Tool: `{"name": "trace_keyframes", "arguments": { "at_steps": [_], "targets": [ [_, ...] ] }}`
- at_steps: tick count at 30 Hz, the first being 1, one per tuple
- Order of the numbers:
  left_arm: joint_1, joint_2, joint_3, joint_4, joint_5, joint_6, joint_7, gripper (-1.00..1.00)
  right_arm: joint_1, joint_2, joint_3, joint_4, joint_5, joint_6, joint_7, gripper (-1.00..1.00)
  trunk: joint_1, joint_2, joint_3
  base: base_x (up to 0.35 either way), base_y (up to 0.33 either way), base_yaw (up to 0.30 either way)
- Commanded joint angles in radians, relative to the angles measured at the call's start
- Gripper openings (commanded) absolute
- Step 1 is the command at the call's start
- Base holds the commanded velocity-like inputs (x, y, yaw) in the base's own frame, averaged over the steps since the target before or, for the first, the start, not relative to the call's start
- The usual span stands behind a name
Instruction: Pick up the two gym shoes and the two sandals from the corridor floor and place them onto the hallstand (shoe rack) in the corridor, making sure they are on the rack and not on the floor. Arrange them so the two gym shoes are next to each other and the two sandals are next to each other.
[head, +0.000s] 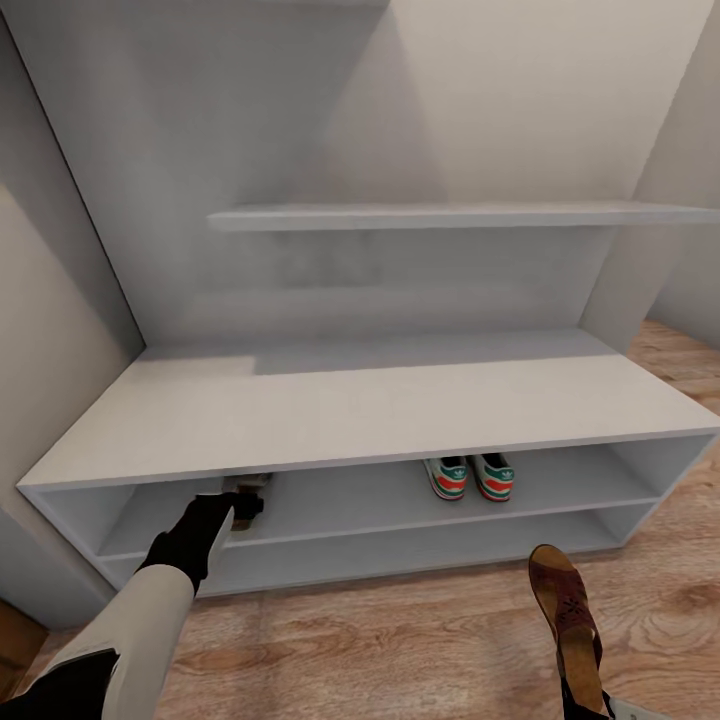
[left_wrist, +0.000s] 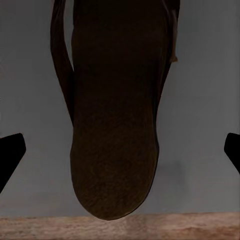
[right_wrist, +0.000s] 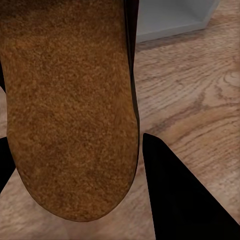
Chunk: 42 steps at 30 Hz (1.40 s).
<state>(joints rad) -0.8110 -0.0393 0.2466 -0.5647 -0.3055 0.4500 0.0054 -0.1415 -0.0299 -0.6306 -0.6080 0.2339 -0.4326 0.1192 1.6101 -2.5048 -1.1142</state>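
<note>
Both gym shoes (head: 470, 477) already sit side by side on the upper shelf of the hallstand (head: 380, 410). The left gripper (head: 240, 500) reaches into that shelf, jaws spread wide with a sandal (left_wrist: 116, 125) lying between them — apparently just set down. The right gripper (right_wrist: 75, 165) grips the second sandal (head: 568, 610) between its jaws, above the corridor floor (head: 400, 640) — that one is left to shelve beside its mate.

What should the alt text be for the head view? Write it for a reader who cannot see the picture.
The left gripper reaches onto the upper low shelf of the light-grey hallstand, where the two gym shoes already sit side by side to the right. Lower right, a brown sandal is held above the wood-plank floor.
</note>
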Motion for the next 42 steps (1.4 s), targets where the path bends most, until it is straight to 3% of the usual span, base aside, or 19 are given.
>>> {"name": "trace_keyframes", "arguments": {
  "at_steps": [1,11,31,35,37,38,42],
  "targets": [
    [0.0,-0.001,0.005,-0.001,-0.001,0.004,0.0,1.0,-0.001,0.001,-0.008,0.001,0.002,-0.003,0.01,-1.0,0.0,0.0,-0.001,0.0,0.0,0.0],
    [0.0,0.001,0.003,-0.001,-0.002,0.003,0.001,1.0,-0.001,0.001,-0.008,0.001,0.002,-0.003,0.01,-1.0,0.0,0.0,-0.001,-0.05,0.0,0.0],
    [0.002,0.002,0.003,-0.001,0.0,-0.008,-0.001,1.0,-0.001,0.001,-0.008,0.001,0.001,-0.003,0.01,-1.0,0.0,0.0,-0.001,-0.318,0.0,0.0],
    [0.055,0.01,0.015,0.001,0.006,-0.122,-0.011,1.0,-0.001,0.001,-0.008,0.001,0.002,-0.003,0.01,-1.0,0.0,0.0,-0.001,-0.337,0.0,0.0],
    [0.112,0.013,0.02,0.002,0.009,-0.216,-0.013,1.0,-0.001,0.001,-0.008,0.001,0.001,-0.003,0.01,-1.0,0.0,0.0,-0.001,-0.337,0.0,0.0],
    [0.171,0.014,0.024,0.002,0.028,-0.291,-0.018,1.0,-0.001,0.001,-0.008,0.001,0.002,-0.003,0.01,-1.0,0.0,0.0,-0.001,-0.337,0.0,0.0],
    [0.251,0.018,0.033,0.001,0.09,-0.377,-0.072,1.0,-0.001,0.001,-0.008,0.001,0.002,-0.003,0.01,-1.0,0.0,0.0,-0.001,-0.334,0.0,0.0]
  ]
}}
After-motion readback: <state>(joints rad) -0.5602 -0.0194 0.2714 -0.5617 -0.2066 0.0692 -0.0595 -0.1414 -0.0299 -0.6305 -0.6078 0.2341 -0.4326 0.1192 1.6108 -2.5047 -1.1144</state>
